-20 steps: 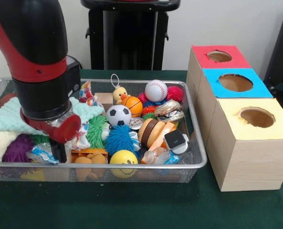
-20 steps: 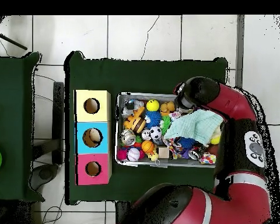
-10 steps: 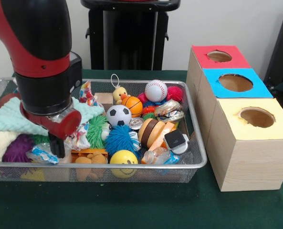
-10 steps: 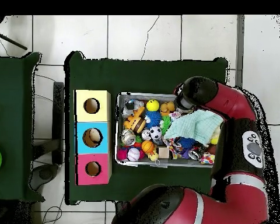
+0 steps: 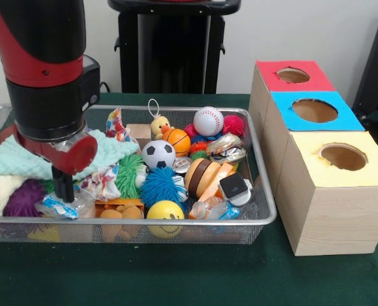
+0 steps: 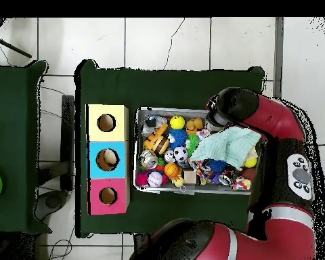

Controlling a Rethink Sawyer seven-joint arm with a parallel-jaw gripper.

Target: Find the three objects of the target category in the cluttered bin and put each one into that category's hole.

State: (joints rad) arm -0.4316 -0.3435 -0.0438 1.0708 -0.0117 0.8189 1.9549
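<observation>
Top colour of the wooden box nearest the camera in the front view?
Yellow. The wooden box with the round hole shows it best in the front view.

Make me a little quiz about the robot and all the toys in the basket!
1. True or false: the white baseball with red stitching lies in the wire mesh basket.
2. Which colour tops the wooden box nearest the front camera: A red, B blue, C yellow?
3. Fill in: the black and white soccer ball sits just in front of the small orange ____.

Key:
1. True.
2. C: the yellow-topped box is nearest; the blue-topped box and red-topped box stand behind it.
3. Basketball.
</observation>
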